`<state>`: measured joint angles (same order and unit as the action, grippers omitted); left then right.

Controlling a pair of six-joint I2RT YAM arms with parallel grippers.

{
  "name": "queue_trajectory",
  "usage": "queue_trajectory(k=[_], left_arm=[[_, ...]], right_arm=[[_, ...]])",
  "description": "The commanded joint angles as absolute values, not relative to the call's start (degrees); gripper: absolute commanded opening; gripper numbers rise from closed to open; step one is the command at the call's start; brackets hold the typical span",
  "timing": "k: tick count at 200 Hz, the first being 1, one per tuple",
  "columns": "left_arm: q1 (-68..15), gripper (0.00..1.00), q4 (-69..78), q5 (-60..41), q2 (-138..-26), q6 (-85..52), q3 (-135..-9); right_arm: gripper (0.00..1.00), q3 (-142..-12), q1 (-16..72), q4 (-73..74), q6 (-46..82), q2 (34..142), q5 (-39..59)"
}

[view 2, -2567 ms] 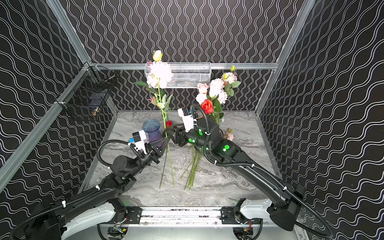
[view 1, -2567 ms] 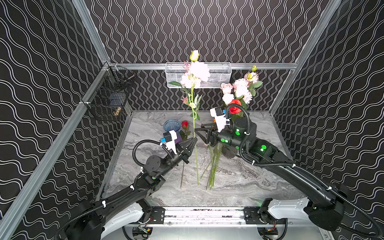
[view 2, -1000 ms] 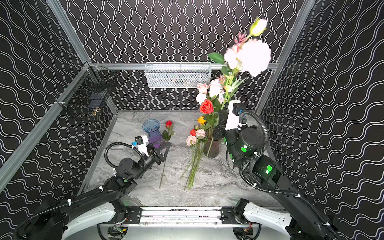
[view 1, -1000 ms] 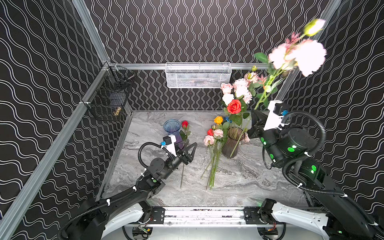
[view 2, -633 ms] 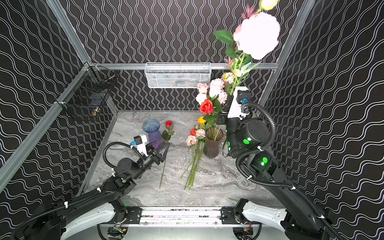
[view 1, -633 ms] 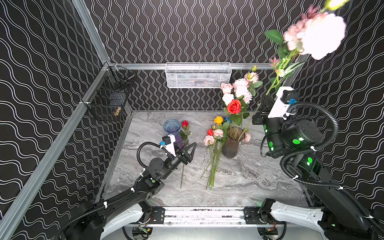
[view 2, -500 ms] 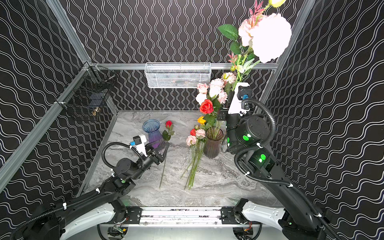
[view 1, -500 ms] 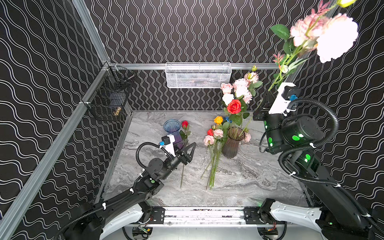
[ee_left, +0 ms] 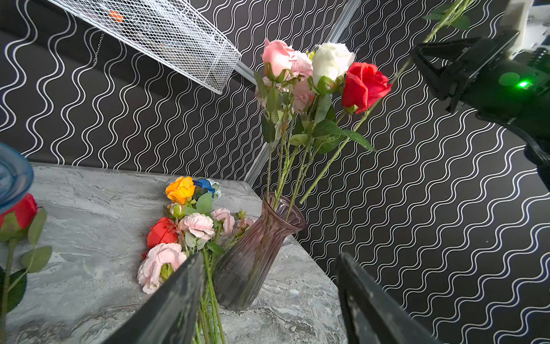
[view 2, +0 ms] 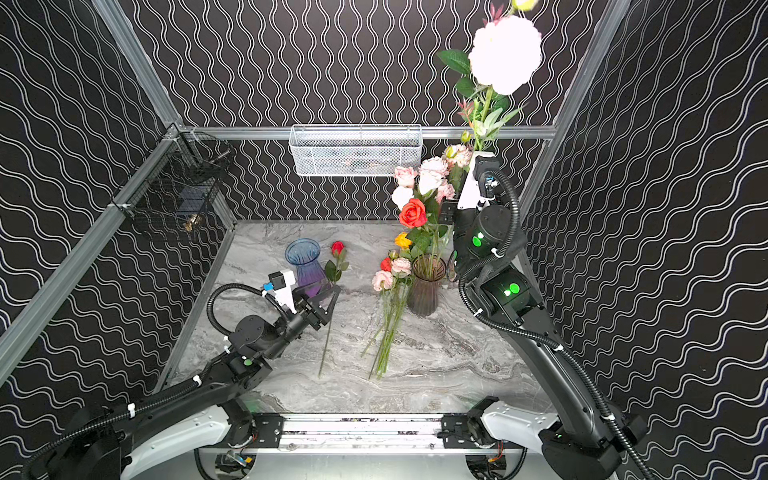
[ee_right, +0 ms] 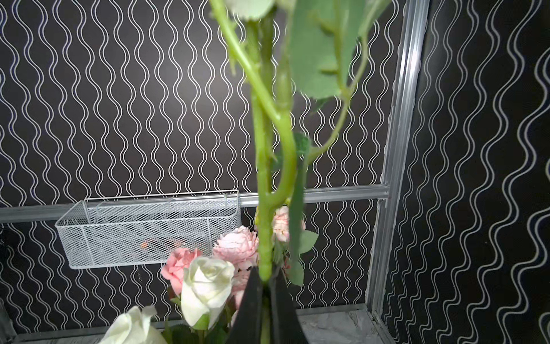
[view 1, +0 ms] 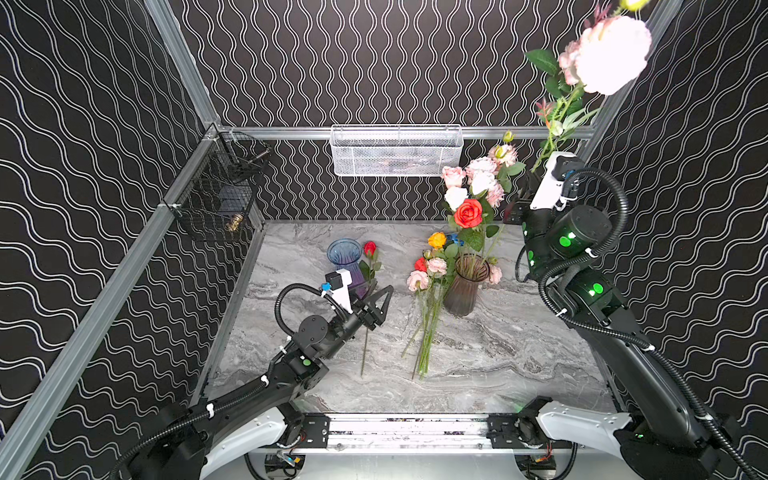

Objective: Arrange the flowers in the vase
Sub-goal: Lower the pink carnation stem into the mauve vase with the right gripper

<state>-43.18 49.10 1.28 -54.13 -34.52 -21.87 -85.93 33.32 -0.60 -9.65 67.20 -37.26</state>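
Carrying the pale pink peony spray (view 1: pixel 611 54) high in the air, near the right rear corner, well above the brown glass vase (view 1: pixel 465 286). Clamping its green stem (ee_right: pixel 265 208) in the right gripper (ee_right: pixel 266 272), jaws pressed together on it. Hanging the lower stem end near the vase mouth, apparently just outside the rim, though hard to judge.

Sharing that vase with the standing roses (view 1: pixel 468 214); leaving a loose bundle (view 1: pixel 428 291) on the worktop (view 1: pixel 519 353) just beside it.

Hovering the left gripper (view 1: pixel 379 300), jaws apart and empty, over the single red rose (view 1: pixel 370 248) by the blue vase (view 1: pixel 344 252).

For doing this step well: centring the stem end over the mouth first, then lowering slowly between the standing stems, opening only once seated deep.
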Motion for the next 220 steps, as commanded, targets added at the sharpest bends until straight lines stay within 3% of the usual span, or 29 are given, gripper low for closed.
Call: queue_trajectory(k=[1,173,220], left_arm=[[-43.2,0.73,50.7,1.8,-54.3,-33.8,-21.9],[-43.1,0.74,53.4,1.7,-58.2,-34.7,-20.5],[-43.1,0.74,54.4,1.5,-59.6,-35.5,-20.2]], right_arm=[[0.0,-84.2,32.9,-0.4,-7.2,67.5,-35.9],[0.0,-61.0,32.2,-1.6,4.2,70.2,-34.7],[0.17,-61.2,32.2,-4.5,6.2,70.7,-34.3]])
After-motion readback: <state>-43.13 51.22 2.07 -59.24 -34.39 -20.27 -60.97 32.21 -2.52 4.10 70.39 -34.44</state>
